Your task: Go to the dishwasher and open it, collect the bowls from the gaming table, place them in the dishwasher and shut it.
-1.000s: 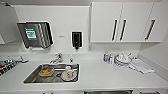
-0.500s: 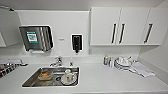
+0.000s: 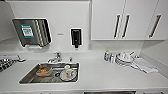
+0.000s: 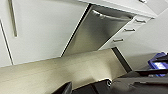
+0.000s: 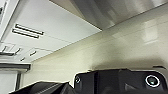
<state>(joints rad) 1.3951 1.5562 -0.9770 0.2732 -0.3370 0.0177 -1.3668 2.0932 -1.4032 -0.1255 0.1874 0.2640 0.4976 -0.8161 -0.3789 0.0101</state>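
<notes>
Fingers: we cannot tell their state on either arm. We face the sink point(image 3: 50, 73); the dishwasher point(image 4: 100, 32), door closed, sits low under the counter point(image 3: 112, 75), across a stretch of floor.

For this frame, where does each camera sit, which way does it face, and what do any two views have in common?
Head view: high up, facing forward and down on the counter, with the sink and wall cupboards.
Left wrist view: low on the left arm, facing the dishwasher with its steel front; dark robot parts at the edge.
Right wrist view: low on the right arm, facing white cabinet fronts; dark robot parts.
Both wrist views share the pale floor.
</notes>
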